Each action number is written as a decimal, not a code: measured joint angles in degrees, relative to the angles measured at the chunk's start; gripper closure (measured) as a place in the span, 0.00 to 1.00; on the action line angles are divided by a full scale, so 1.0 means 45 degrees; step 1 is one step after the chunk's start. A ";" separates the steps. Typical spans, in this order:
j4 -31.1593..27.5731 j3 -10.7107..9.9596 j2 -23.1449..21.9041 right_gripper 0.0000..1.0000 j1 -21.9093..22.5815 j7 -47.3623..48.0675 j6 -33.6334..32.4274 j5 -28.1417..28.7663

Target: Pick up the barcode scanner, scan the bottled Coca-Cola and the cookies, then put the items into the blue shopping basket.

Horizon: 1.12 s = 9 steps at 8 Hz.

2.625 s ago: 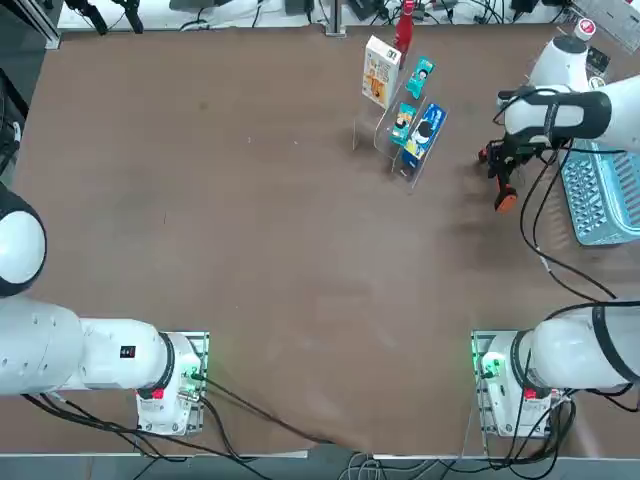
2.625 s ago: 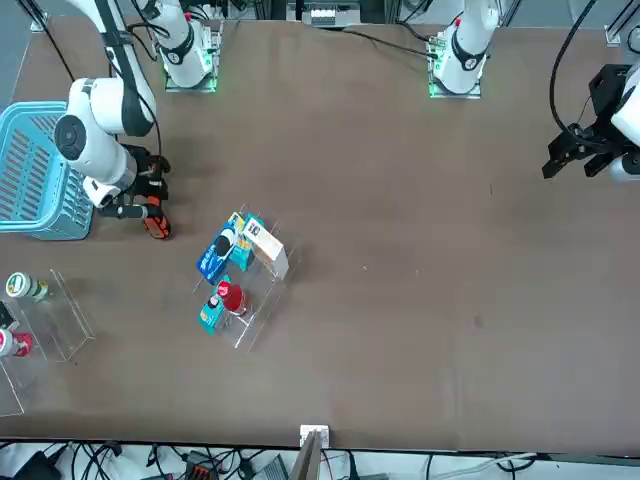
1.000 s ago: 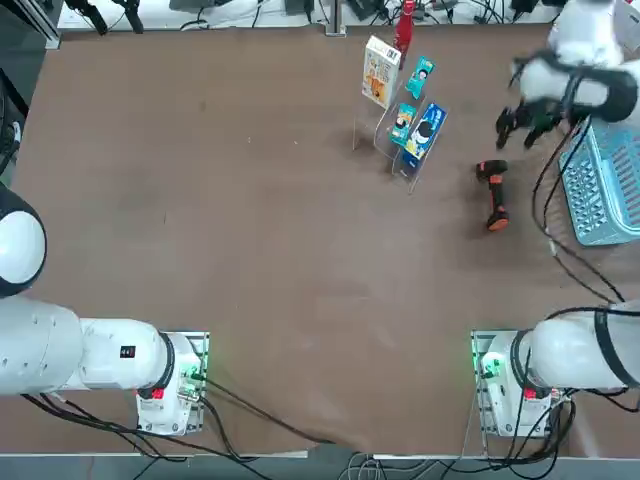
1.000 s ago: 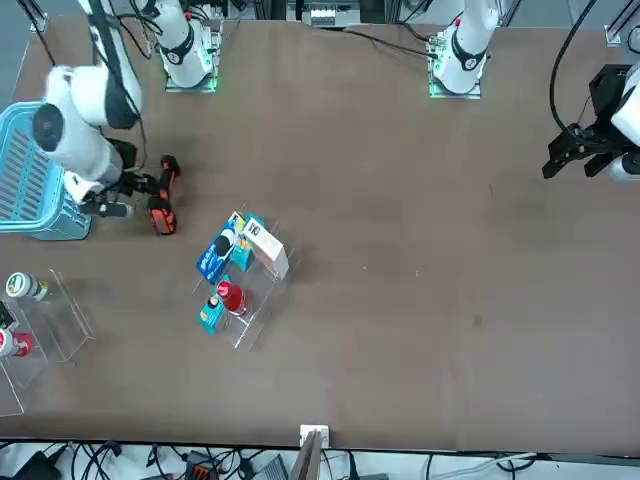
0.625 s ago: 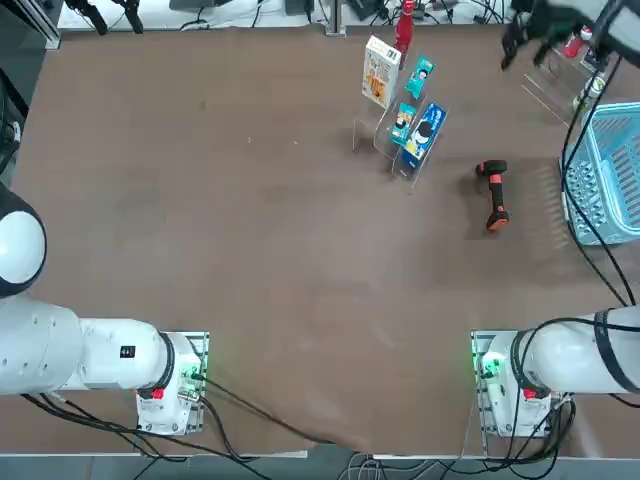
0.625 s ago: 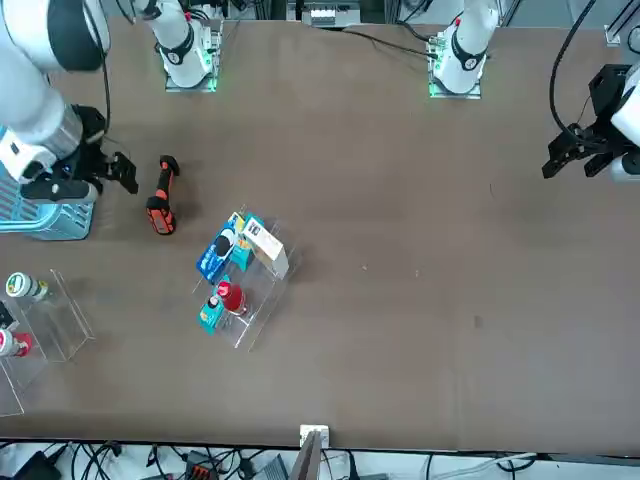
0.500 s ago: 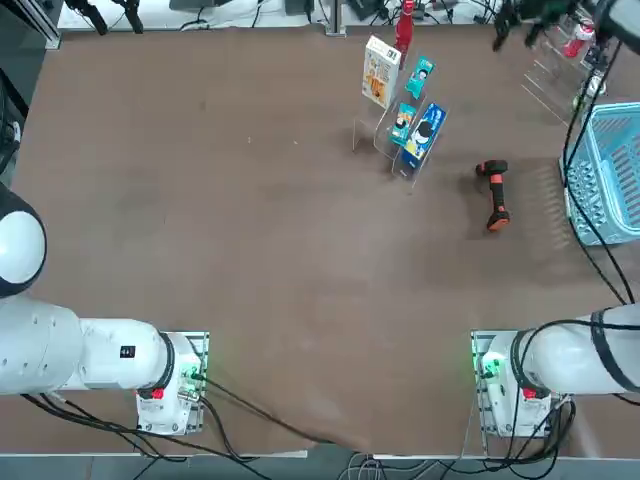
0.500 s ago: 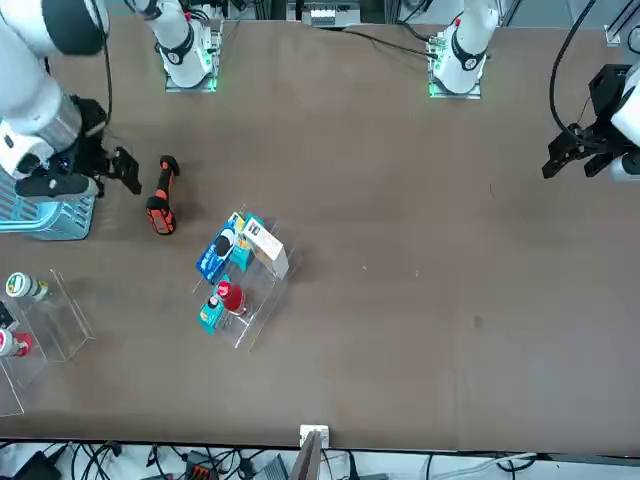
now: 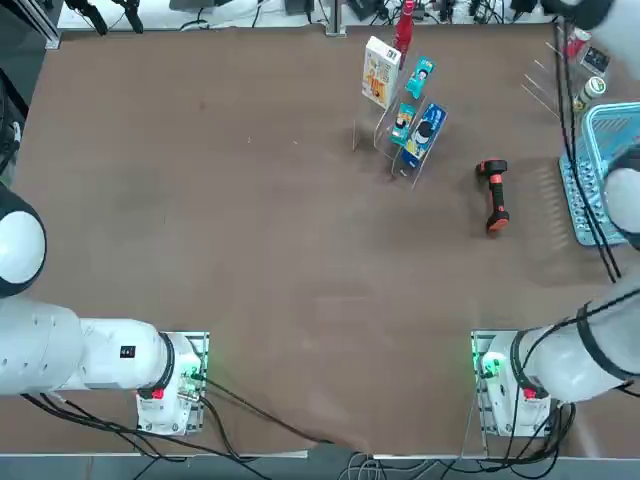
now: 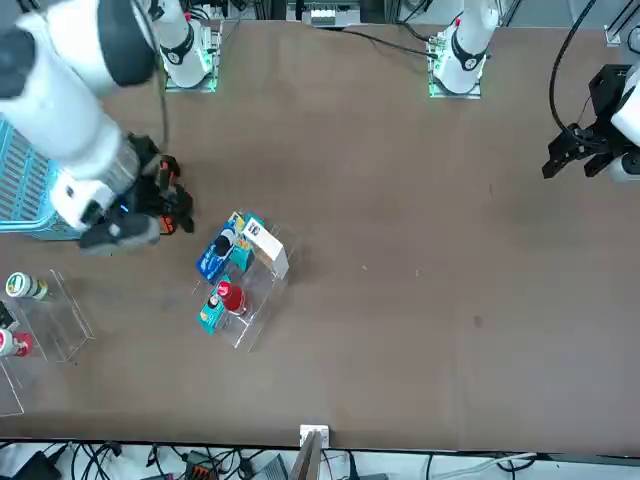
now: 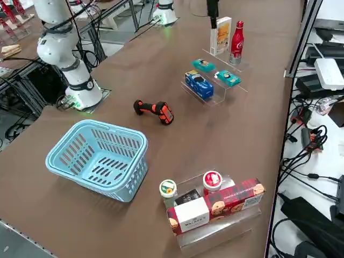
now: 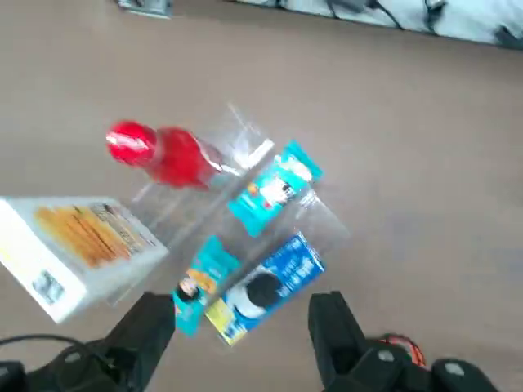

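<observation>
The barcode scanner [image 9: 493,195] lies flat on the brown table [image 9: 250,220], between the clear display stand [image 9: 398,130] and the blue shopping basket [image 11: 98,158], touched by nothing. The right gripper [image 12: 245,327] hangs above the stand with its fingers [image 12: 331,331] spread wide and empty, the scanner just beside and below it. On the stand are the cookies [image 9: 380,70] and the bottled Coca-Cola [image 11: 236,35].

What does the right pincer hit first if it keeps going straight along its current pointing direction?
Probably the blue packet on the clear stand: in the wrist view it sits centred between the open right pincer fingers, with a small teal packet beside it. The barcode scanner lies off that line. Depth is unclear.
</observation>
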 joint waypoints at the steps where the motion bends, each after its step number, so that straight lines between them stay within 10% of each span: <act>1: 0.0894 -0.0004 0.0792 0.00 0.0369 0.0043 0.0021 0.0000; 9: 0.2378 -0.0052 0.2697 0.00 0.0789 0.0138 0.1617 0.0006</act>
